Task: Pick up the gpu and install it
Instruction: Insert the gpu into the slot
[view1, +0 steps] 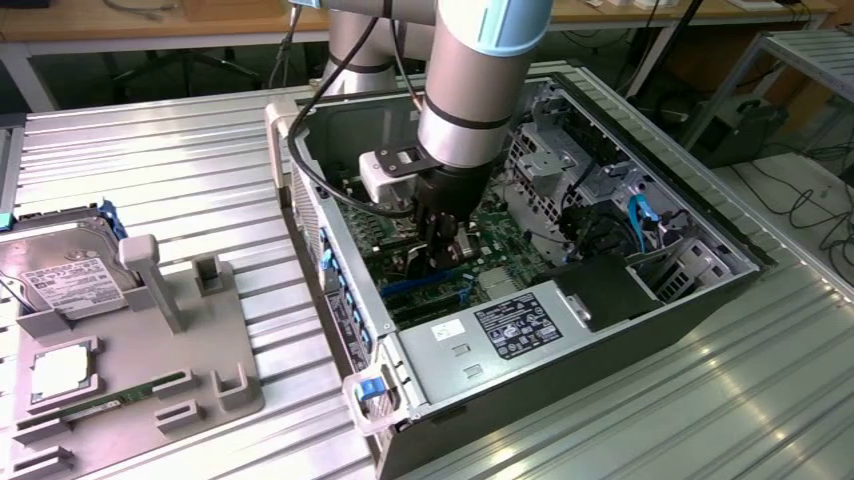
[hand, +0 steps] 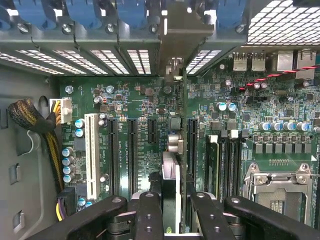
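Right now I have the arm (view1: 467, 90) reaching down into the open PC case (view1: 707, 215), which lies on its side on the ribbed metal tabletop (view1: 160, 160). The tool (view1: 447, 258) hangs low over the motherboard (view1: 501, 225), close to the expansion slots.

In the wrist view, the tool (hand: 172, 212) is pinching the gpu (hand: 172, 175) between its two black fingers (hand: 149, 215). I see the card edge-on, standing upright over the motherboard (hand: 135, 100), with its metal bracket (hand: 182, 30) up against the case's rear slot openings. It sits between two black slots (hand: 132, 155), next to the one at (hand: 192, 150); I cannot tell whether its edge is seated in a slot or just above one.

A white slot (hand: 91, 155) lies further off, and the CPU socket (hand: 280, 192) is on the other side.

In the exterior view, a grey fixture (view1: 147, 350) sits on the tabletop at the exterior view's left, well apart from the case, carrying a hard drive (view1: 60, 280) and a RAM stick (view1: 107, 400).
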